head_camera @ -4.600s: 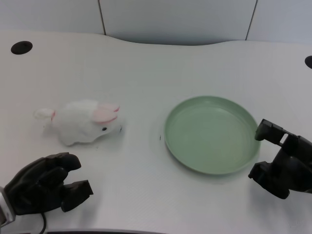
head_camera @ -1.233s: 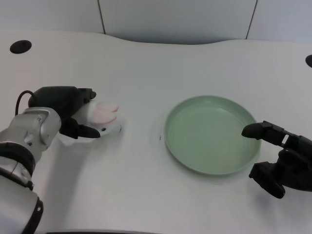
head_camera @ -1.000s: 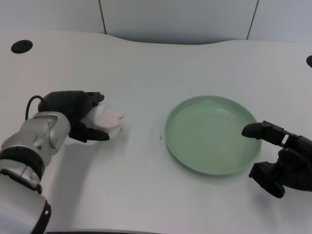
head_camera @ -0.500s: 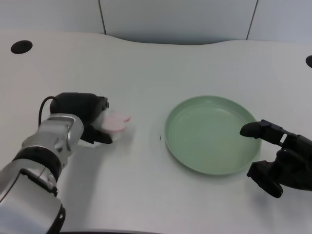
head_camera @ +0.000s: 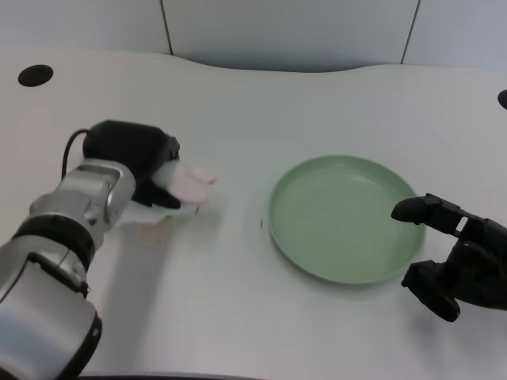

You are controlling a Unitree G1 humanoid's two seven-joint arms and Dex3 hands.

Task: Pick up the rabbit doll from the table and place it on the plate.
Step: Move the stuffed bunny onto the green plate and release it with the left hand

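The white rabbit doll [head_camera: 188, 184] with pink ears is mostly covered by my left hand [head_camera: 136, 158], which grips it from above at the table's left. Only its pink ears and a bit of white fur show past the black fingers. The doll appears raised slightly off the table, its shadow beneath it. The green plate [head_camera: 344, 218] sits to the right of the doll, with nothing in it and a gap of bare table between them.
My right hand [head_camera: 458, 257] rests at the plate's right edge. Dark round holes [head_camera: 35, 76] mark the table's far left and far right corners. A grey wall runs along the table's back edge.
My left hand has closed over the rabbit doll and carried it a little to the right and up, toward the plate. The plate and right hand stayed put.
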